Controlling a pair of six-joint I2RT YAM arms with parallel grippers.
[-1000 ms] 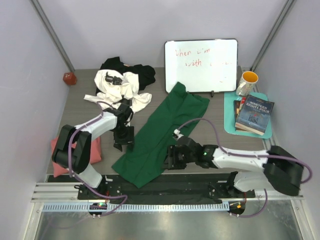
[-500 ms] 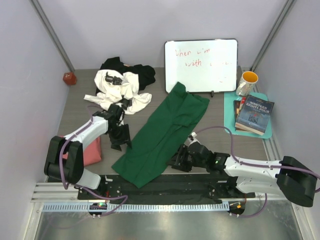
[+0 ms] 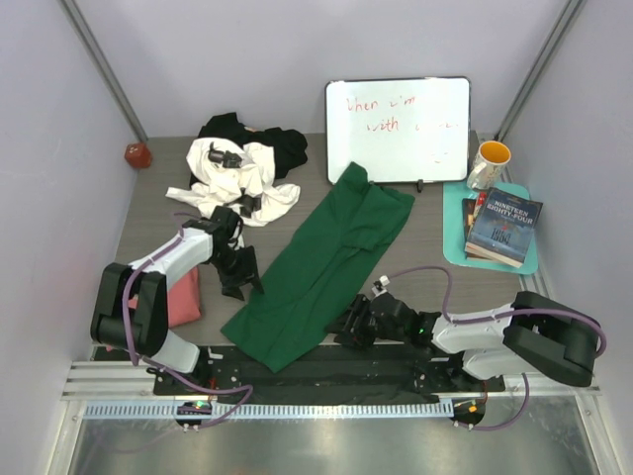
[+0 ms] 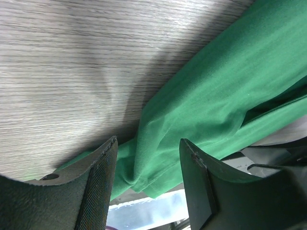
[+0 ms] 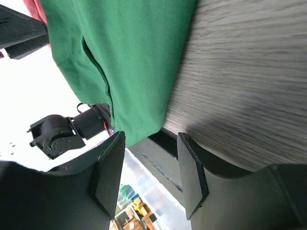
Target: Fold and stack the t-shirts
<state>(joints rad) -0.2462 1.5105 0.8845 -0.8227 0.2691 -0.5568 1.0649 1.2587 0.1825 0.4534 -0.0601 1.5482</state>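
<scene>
Dark green cloth t-shirt [image 3: 326,262] lies as a long, loosely folded strip slanting across the grey wood-grain bench [image 3: 435,223], between the two grippers.

Left gripper [image 3: 242,282]: fingers spread apart, low over the strip's left edge. The wrist view shows a green fold in the gap; contact not discernible.

Right gripper [image 3: 348,325]: fingers also apart, holding nothing, at the strip's right edge near its lower corner. The wrist view shows green hem on one side and bare bench on the other.

Salmon pink cloth t-shirt [image 3: 183,297] sits just left of the left gripper, partly under that arm.

Crumpled white cloth t-shirt [image 3: 232,178] lies over a black cloth t-shirt [image 3: 287,148], beyond the left gripper.

White rectangular whiteboard with red writing [image 3: 398,129] stands far beyond the right gripper.
</scene>
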